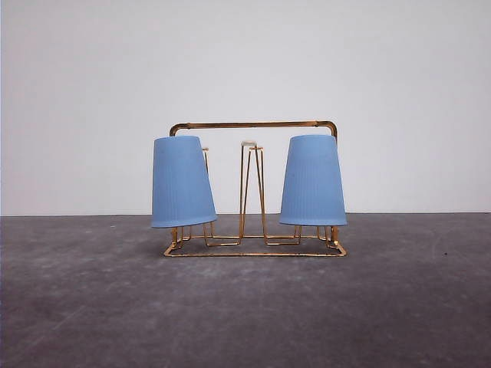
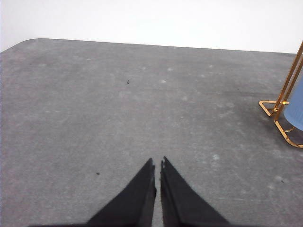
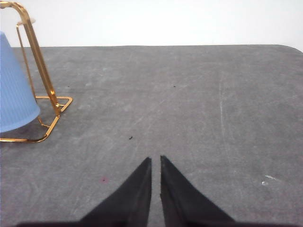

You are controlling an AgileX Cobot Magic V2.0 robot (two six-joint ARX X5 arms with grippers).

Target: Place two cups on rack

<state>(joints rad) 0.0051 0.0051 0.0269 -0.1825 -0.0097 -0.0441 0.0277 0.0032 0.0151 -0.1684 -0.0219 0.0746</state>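
Note:
The gold wire rack [image 1: 253, 244] stands in the middle of the grey table. Two light blue ribbed cups hang upside down on its pegs: one [image 1: 181, 182] on the left end, tilted slightly, and one [image 1: 313, 181] on the right end. A bare white-tipped peg [image 1: 249, 146] stands between them. My left gripper [image 2: 157, 163] is shut over bare table, with a corner of the rack [image 2: 283, 109] and a cup's edge [image 2: 296, 109] off to one side. My right gripper [image 3: 155, 160] is shut too, apart from the rack [image 3: 46, 90] and a cup [image 3: 14, 94].
A plain white wall [image 1: 245, 61] backs the dark grey tabletop [image 1: 245, 307]. The table's far edge and a rounded corner [image 2: 28, 42] appear in the left wrist view.

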